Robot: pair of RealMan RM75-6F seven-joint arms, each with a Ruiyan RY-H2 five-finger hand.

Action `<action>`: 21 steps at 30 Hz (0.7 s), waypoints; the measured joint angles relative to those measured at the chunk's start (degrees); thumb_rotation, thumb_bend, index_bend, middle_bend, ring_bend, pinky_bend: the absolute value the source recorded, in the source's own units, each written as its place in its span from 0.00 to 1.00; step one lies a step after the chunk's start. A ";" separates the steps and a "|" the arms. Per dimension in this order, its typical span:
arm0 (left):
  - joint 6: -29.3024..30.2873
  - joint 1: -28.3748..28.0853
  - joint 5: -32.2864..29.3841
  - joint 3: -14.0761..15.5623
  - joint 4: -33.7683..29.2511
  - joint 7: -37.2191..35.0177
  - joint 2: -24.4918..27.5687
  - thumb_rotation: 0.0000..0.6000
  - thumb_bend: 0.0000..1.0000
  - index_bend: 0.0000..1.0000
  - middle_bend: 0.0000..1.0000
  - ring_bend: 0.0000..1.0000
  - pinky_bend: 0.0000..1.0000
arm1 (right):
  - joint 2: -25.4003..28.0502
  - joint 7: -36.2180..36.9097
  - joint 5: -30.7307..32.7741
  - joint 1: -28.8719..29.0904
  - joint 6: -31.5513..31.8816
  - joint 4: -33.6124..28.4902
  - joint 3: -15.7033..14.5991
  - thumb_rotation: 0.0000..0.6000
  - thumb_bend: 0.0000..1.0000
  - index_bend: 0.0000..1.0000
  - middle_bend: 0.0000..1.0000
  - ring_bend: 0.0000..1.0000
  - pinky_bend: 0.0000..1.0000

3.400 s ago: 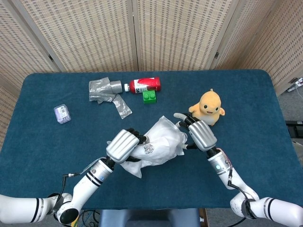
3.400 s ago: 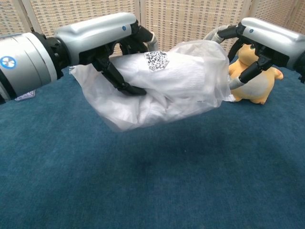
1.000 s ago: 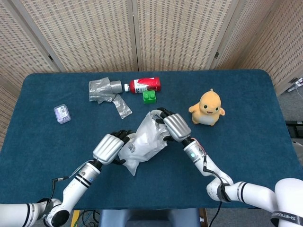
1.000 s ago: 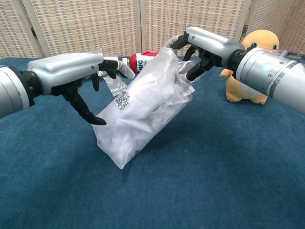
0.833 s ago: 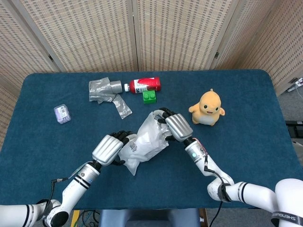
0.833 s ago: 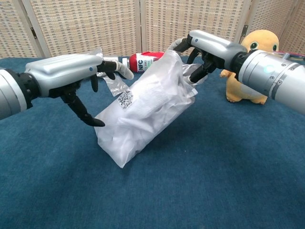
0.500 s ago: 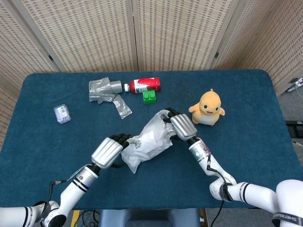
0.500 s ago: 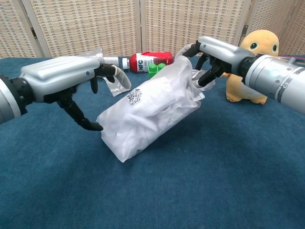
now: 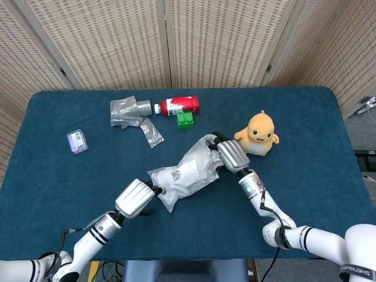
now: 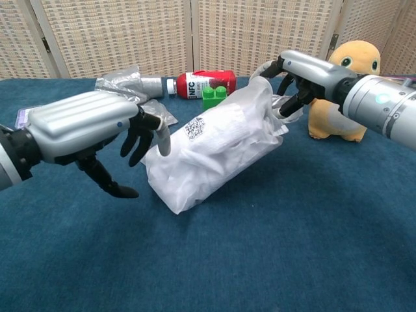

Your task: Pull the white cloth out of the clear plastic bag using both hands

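The clear plastic bag with the white cloth inside lies tilted on the blue table, a QR label on its side. My right hand grips the bag's bunched mouth end and holds it raised, also seen in the chest view. The bag's lower end rests on the table. My left hand is just off that low end, with fingers apart and the thumb clear of the bag. The cloth shows only through the plastic.
A yellow duck plush sits right beside my right hand. At the back lie a red bottle, a green brick and crumpled grey plastic. A small clear box sits far left.
My left hand has let go of the bag and drawn back toward the near edge. My right hand moved slightly left and down with the bag's mouth, so the bag lies flatter.
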 measured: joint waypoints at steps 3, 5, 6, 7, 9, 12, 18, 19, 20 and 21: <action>-1.16 -0.30 0.94 0.37 1.35 -0.04 -1.04 1.00 0.11 0.45 0.91 0.80 0.94 | 0.15 0.14 -0.02 -0.10 0.16 -0.13 0.06 1.00 0.51 0.79 0.23 0.11 0.35; -1.75 -0.47 1.26 0.49 2.07 0.04 -1.71 1.00 0.11 0.42 0.96 0.83 0.97 | 0.27 0.23 -0.01 -0.16 0.24 -0.20 0.12 1.00 0.51 0.79 0.23 0.11 0.35; -2.08 -0.54 1.38 0.53 2.46 0.10 -2.15 1.00 0.11 0.40 0.98 0.85 0.98 | 0.32 0.29 0.00 -0.21 0.29 -0.24 0.14 1.00 0.51 0.79 0.23 0.11 0.35; -2.27 -0.58 1.41 0.53 2.71 0.12 -2.49 1.00 0.11 0.39 0.99 0.86 0.98 | 0.36 0.37 0.01 -0.26 0.33 -0.27 0.14 1.00 0.52 0.79 0.23 0.11 0.35; -2.67 -0.65 1.41 0.46 3.22 0.07 -3.21 1.00 0.11 0.35 1.00 0.88 0.99 | 0.45 0.50 0.03 -0.37 0.38 -0.34 0.12 1.00 0.52 0.79 0.23 0.11 0.35; -3.03 -0.72 1.40 0.16 4.24 -0.15 -4.58 1.00 0.11 0.34 1.00 0.89 1.00 | 0.55 0.65 0.00 -0.57 0.46 -0.38 0.00 1.00 0.52 0.79 0.23 0.11 0.35; -3.60 -0.98 1.47 -0.56 6.76 -0.63 -7.23 1.00 0.11 0.34 1.00 0.91 1.00 | 0.53 1.21 -0.02 -0.83 0.63 -0.27 -0.06 1.00 0.52 0.79 0.23 0.11 0.35; -3.66 -1.02 1.46 -0.68 7.16 -0.73 -7.60 1.00 0.11 0.35 1.00 0.91 1.00 | 0.49 1.31 -0.02 -0.86 0.64 -0.22 -0.07 1.00 0.52 0.79 0.23 0.11 0.35; -3.69 -1.05 1.45 -0.80 7.55 -0.82 -7.96 1.00 0.11 0.36 1.00 0.91 1.00 | 0.46 1.42 -0.04 -0.89 0.64 -0.17 -0.09 1.00 0.52 0.79 0.23 0.11 0.35; -3.68 -1.07 1.49 -0.95 8.08 -0.89 -8.41 1.00 0.11 0.36 1.00 0.91 1.00 | 0.40 1.53 -0.08 -0.91 0.63 -0.07 -0.13 1.00 0.52 0.79 0.23 0.11 0.35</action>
